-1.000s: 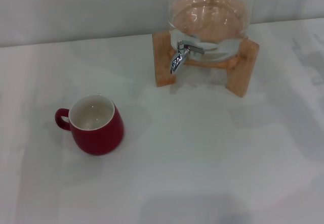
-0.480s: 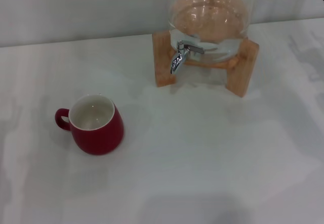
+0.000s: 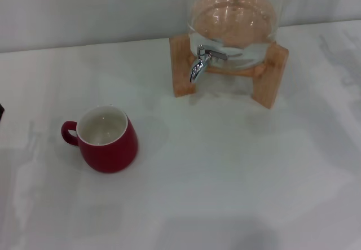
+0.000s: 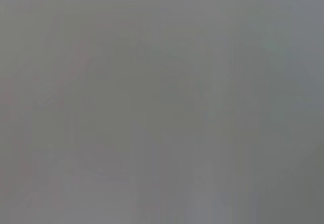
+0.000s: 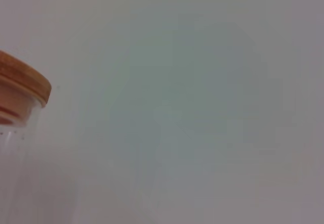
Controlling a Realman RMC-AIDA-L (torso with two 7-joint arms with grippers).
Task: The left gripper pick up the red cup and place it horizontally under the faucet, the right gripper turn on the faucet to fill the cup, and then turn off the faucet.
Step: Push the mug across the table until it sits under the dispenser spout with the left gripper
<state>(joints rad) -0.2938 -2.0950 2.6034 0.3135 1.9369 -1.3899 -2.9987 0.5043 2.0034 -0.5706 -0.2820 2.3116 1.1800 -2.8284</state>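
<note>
Red cup (image 3: 106,140) stands upright near-left; faucet (image 3: 198,62) far right. Neither gripper shows, jaws untellable. A glancing grasp might tip it.

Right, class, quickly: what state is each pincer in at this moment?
Left pincer: not in view; the glossy red cup sits unheld on the white table.
Right pincer: not in view; nothing touches the chrome faucet.

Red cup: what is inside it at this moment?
The red cup stands upright on the table; its white inside shows nothing in it. The near inner wall is hidden by the rim.
</note>
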